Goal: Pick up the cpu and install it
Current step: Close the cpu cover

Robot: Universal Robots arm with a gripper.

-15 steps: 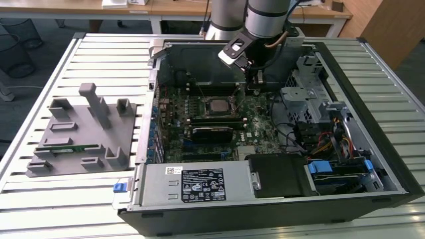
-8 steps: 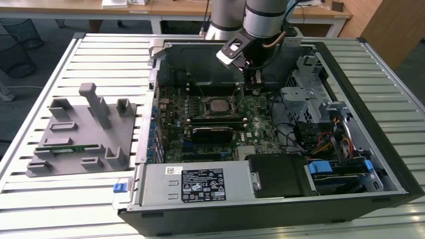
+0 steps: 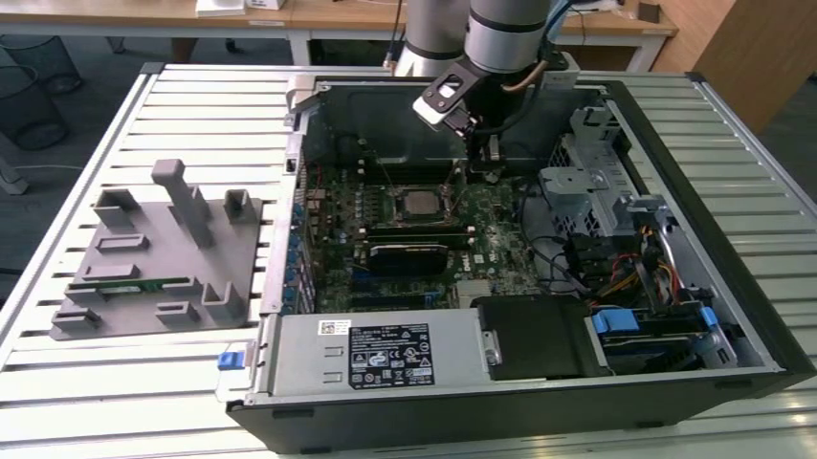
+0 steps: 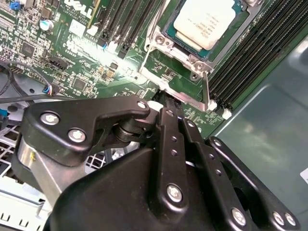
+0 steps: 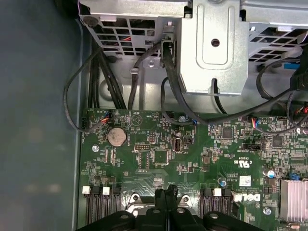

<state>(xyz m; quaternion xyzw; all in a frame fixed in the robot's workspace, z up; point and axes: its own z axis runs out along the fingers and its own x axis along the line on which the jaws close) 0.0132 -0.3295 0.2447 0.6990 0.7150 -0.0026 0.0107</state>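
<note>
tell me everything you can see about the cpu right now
The cpu is a small, flat, square chip with a silver metal top and a thin blue-green rim. It lies flat, top up, seated in its socket on the green motherboard, with a metal frame round it and long memory slots alongside. The gripper hangs beside the frame's edge, apart from the chip; nothing grips the cpu. In the exterior view it sits mid-board inside the open computer case.

The silver cpu [image 4: 206, 21] lies flat in its motherboard socket [image 4: 166, 43].
</note>
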